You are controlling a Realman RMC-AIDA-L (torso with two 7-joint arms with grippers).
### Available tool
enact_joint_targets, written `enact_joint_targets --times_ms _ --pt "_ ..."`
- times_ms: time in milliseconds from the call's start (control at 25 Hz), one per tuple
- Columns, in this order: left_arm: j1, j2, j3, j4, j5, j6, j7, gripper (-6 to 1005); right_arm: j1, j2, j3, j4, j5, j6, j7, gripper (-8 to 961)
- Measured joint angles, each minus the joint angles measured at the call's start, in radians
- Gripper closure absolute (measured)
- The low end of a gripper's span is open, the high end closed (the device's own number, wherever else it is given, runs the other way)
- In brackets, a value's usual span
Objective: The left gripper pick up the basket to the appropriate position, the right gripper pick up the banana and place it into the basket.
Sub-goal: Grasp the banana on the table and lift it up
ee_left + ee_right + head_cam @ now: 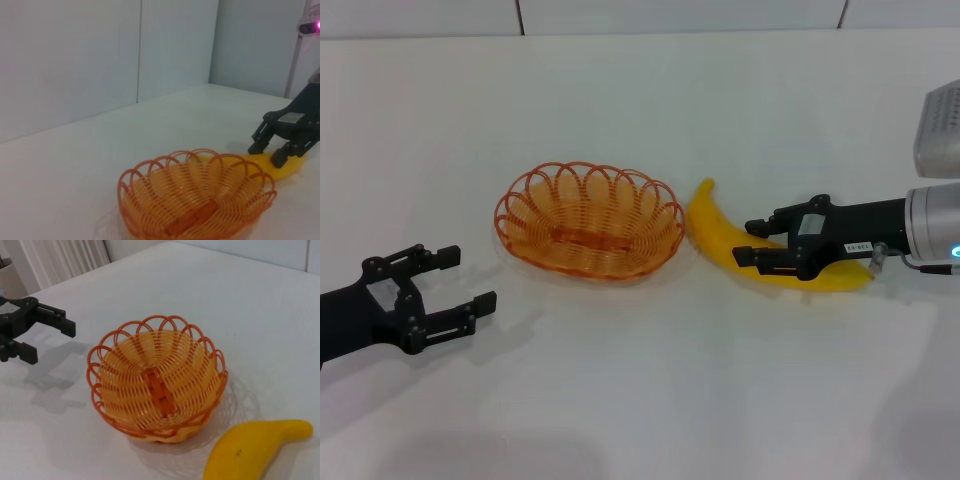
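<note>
**Right gripper straddling the banana, basket waiting empty**

While the basket [589, 220] is sitting upright on the white desk [640, 400] near the middle of the head view, the banana [720, 235] is lying on the desk just beside it on the robot's right, its pointed tip close to the scalloped rim. The right gripper [752, 240] is reaching in low from the right, its jaws spread with one finger on either side of the banana's middle; I cannot tell whether the pads are touching the skin, and the fruit is still resting on the desk. The left gripper [468, 280] is hovering close over the desk on the robot's left, near the basket but apart from it, its jaws released and holding nothing, the fingers pointing towards the basket. The basket itself is holding nothing inside.
</note>
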Motion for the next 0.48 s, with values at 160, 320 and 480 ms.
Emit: enact_joint_targets --times_ms 160,320,480 --pt "-0.001 0.0 0.0 0.0 0.001 0.002 0.0 199 0.0 0.0 0.0 -0.001 0.009 0.006 0.0 479" --pt "-0.001 0.0 0.0 0.0 0.003 0.004 0.0 199 -0.005 -0.001 0.0 -0.008 0.026 0.008 0.0 508" --pt "0.001 0.0 0.0 0.001 0.003 0.005 -0.001 199 -0.007 -0.002 0.0 -0.01 0.042 0.008 0.001 508"
